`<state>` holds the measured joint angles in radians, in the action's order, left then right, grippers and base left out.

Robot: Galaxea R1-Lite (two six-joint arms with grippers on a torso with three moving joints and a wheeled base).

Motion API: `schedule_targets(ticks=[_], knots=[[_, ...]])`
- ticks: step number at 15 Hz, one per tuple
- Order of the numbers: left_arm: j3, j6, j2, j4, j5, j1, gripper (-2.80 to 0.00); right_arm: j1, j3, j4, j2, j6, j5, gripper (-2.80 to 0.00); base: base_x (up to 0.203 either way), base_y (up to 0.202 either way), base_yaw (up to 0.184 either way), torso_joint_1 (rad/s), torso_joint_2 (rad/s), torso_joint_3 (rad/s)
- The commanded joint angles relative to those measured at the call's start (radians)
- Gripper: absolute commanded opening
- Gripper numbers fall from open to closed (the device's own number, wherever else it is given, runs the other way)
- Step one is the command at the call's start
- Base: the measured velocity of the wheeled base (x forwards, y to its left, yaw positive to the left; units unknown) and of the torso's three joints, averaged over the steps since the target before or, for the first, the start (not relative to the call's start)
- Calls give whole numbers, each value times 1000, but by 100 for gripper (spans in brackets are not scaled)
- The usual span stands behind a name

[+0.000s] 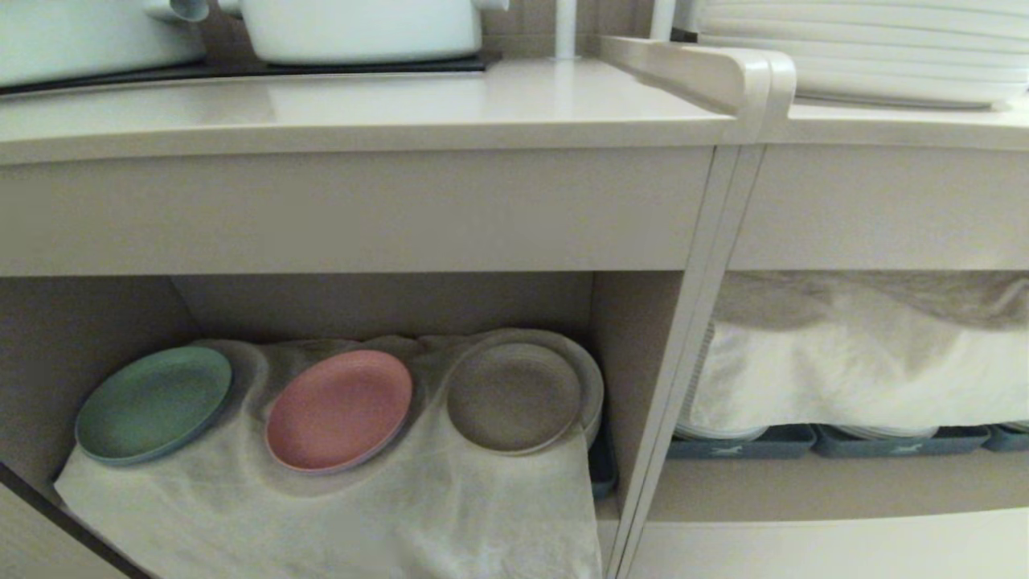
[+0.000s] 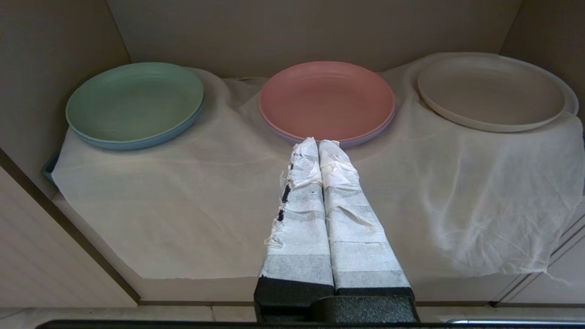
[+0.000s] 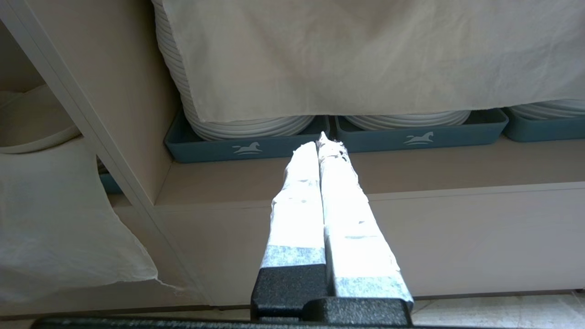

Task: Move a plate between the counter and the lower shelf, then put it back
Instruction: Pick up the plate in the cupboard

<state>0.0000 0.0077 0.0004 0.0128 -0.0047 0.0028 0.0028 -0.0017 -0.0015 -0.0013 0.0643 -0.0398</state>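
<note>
The cream-beige plate (image 1: 513,396) (image 2: 491,91) rests on the whitish cloth at the right end of the lower shelf (image 1: 386,301), on top of another pale plate. The counter (image 1: 386,108) runs above it. My left gripper (image 2: 318,141) is shut with nothing in it; it hangs outside the shelf's front, pointing at the pink plate (image 2: 327,98), with the beige plate off to its right. My right gripper (image 3: 321,144) is shut and holds nothing, in front of the neighbouring compartment. Neither arm shows in the head view.
A green plate (image 1: 153,402) and the pink plate (image 1: 339,408) lie on the cloth (image 1: 338,515) left of the beige one. White pots (image 1: 362,28) and stacked white plates (image 1: 868,56) stand on the counter. Blue-grey trays (image 3: 247,148) of white plates fill the right compartment under a cloth.
</note>
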Motion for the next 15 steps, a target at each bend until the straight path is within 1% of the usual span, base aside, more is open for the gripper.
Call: schedule_targets(ticks=[1,15], knots=[[0,0,1,1,0,0,-280,0,0,0,1,0,0,-280,0,0,0,0,0,0],[-2,-2,1,-3,-6,0,-280,0,0,0,1,0,0,-280,0,0,0,0,0,0]])
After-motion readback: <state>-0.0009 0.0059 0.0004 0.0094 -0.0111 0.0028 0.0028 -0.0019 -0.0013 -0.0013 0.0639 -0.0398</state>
